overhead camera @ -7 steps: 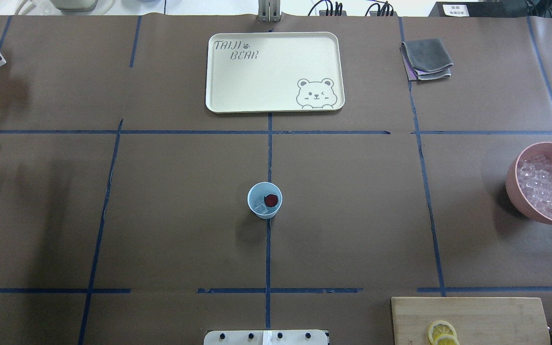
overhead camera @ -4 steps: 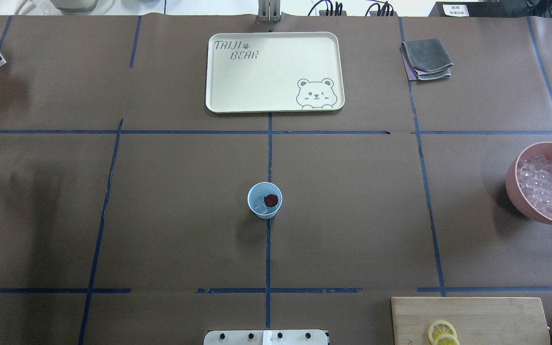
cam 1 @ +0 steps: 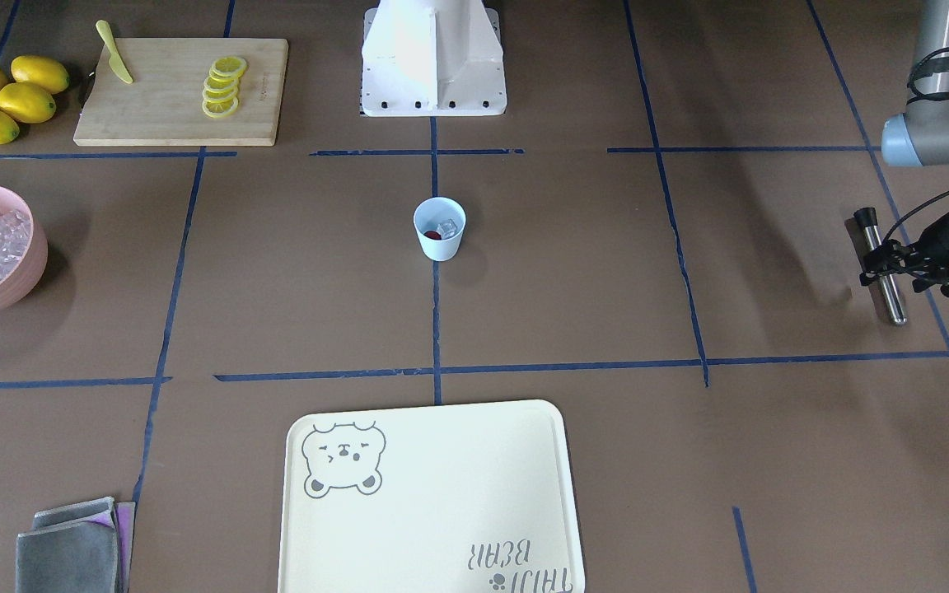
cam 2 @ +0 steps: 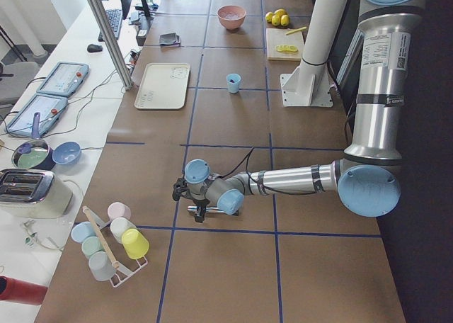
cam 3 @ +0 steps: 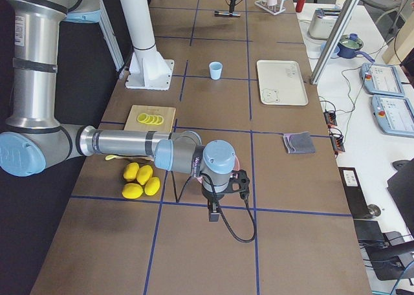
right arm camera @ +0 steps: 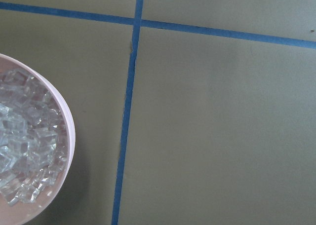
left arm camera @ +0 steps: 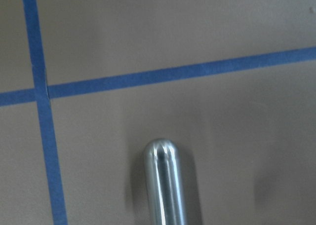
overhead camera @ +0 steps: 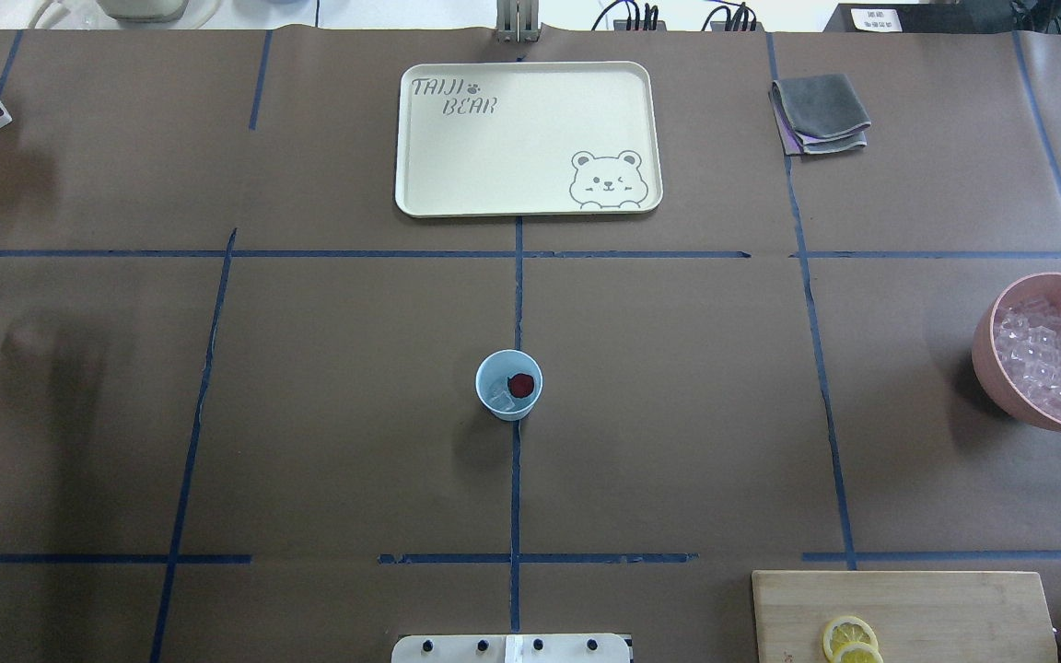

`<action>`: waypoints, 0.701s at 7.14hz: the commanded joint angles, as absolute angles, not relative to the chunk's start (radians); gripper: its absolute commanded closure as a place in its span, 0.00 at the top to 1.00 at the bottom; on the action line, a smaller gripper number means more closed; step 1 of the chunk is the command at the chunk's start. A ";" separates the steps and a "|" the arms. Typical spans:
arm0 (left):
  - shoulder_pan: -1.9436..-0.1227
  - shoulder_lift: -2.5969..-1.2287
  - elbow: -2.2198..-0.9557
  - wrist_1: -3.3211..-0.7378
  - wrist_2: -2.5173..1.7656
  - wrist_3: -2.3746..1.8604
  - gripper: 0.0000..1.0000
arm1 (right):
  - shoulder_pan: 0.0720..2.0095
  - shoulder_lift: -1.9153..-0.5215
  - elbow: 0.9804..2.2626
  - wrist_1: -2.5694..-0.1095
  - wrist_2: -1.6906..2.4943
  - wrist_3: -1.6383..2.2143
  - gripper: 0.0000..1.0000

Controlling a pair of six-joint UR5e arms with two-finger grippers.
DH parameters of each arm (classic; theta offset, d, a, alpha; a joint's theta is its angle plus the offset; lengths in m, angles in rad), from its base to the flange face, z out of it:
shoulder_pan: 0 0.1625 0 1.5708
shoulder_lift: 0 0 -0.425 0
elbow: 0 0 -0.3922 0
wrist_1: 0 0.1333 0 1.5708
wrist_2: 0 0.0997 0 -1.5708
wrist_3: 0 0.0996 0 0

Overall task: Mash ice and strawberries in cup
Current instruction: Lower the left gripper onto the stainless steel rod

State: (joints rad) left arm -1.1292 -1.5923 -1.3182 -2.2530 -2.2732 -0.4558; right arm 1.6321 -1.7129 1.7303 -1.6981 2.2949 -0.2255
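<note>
Left end effector [cam 1: 885, 270] straddles steel rod [cam 1: 894, 301], cup [cam 1: 440, 239] well apart

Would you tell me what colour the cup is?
The cup is pale blue, clearest in the overhead view.

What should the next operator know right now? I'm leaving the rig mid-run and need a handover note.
Left gripper: down at the steel muddler on the table, robot's far left; grip unclear.
Right gripper: near the lemons, open.
Cup: mid-table, strawberry and ice inside, unmashed.
Done: cup loaded.
Left: lift muddler, mash.
</note>
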 commanded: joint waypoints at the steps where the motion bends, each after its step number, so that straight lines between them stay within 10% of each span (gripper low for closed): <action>1: -1.127 -1.591 -1.322 -2.253 -2.272 -0.456 0.07 | 1.632 -1.713 1.729 -1.698 2.295 -0.225 1.00; 5: -1.131 -1.611 -1.516 -2.259 -2.279 -0.442 0.00 | 1.632 -1.713 1.730 -1.698 2.296 -0.224 1.00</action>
